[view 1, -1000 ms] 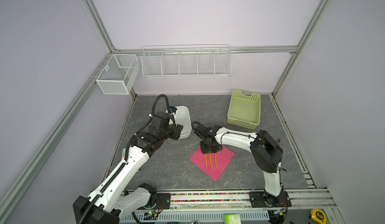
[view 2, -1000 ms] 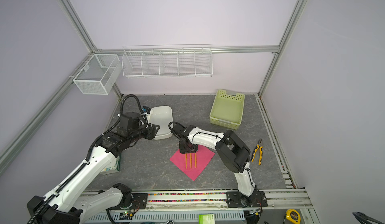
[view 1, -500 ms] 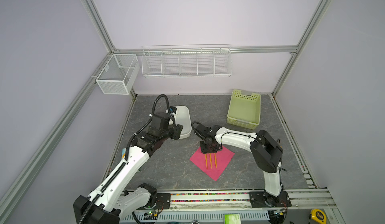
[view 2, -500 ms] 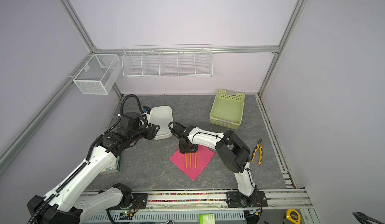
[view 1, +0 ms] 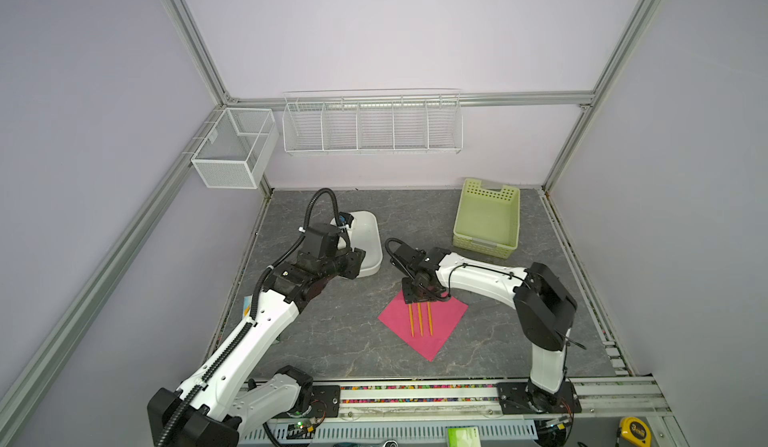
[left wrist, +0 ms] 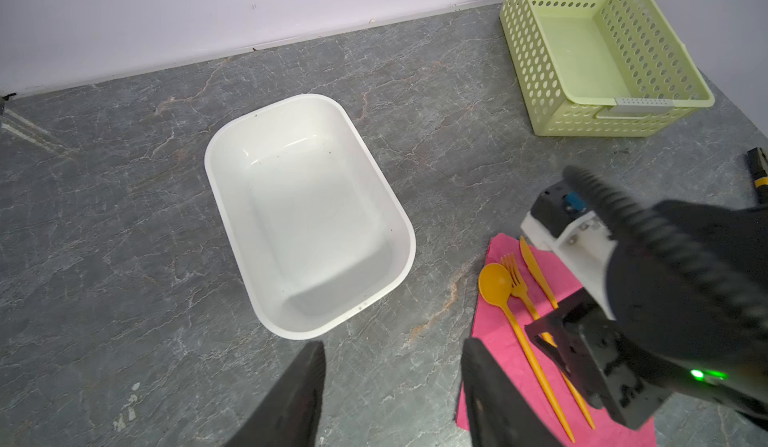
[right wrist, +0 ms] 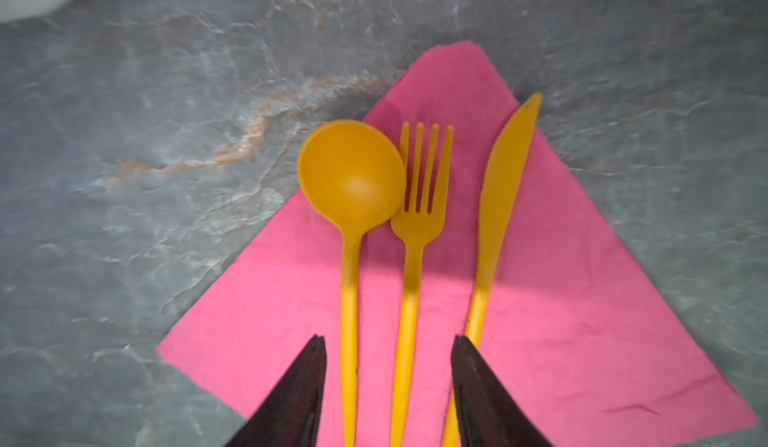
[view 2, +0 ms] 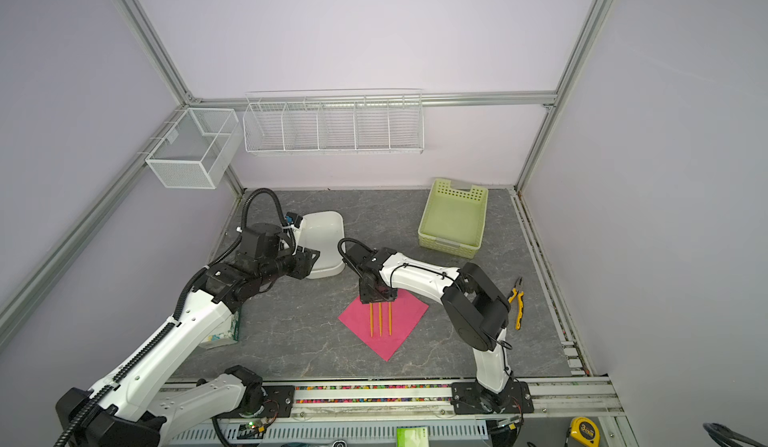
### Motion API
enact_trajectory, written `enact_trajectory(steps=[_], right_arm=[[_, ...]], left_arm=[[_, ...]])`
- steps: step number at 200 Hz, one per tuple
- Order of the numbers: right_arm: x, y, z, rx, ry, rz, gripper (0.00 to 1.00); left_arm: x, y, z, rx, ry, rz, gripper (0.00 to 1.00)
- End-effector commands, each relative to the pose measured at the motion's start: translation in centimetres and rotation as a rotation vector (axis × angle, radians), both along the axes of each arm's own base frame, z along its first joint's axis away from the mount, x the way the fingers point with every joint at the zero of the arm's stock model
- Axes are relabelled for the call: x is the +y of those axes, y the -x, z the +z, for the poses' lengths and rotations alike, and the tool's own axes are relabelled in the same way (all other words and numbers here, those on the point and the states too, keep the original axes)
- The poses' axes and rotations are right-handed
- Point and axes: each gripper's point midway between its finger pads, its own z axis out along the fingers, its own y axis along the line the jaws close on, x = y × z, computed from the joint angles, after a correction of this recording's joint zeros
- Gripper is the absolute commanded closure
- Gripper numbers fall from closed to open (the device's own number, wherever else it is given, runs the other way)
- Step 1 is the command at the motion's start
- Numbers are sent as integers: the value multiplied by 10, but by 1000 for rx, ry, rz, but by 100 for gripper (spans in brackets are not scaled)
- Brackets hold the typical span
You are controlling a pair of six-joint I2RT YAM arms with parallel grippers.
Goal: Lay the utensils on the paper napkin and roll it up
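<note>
Utensils (right wrist: 417, 224) are laid parallel on the pink napkin (right wrist: 561, 320), central on the counter (view 1: 332, 341). Their heads, hidden by the right arm (view 1: 478, 276) in both top views, are shown by the wrist views. The left tool (left wrist: 394, 341) is held spread near the white tub (left wrist: 307, 216), and the right tool (right wrist: 387, 337) is spread over the handles. Pliers (view 2: 517, 301) are seen far right.

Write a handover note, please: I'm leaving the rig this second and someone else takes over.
Left gripper: jaws open, empty, near the tub.
Right gripper: jaws open, low over the handles of the spoon and fork, gripping nothing.
Things: spoon, fork and knife lie side by side on the flat napkin; spoon bowl and knife tip overhang its edge.
Done: utensils placed.
Left: roll the napkin up around them.
</note>
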Motion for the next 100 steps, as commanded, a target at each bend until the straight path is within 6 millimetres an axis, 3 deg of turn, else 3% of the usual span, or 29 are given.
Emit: enact_trajectory(steps=[1,58,100], right_arm=[[-6,2,31,-82,-28,101,47],[-9,28,59,-181,-110,486,43],[-14,61,56,-218,-129,817,44]], left_arm=[[4,0,-7,14,-33,-2,46],[-8,-2,-17,61,-1,-28,46],[-25,-2,-18,106,98,-57,46]])
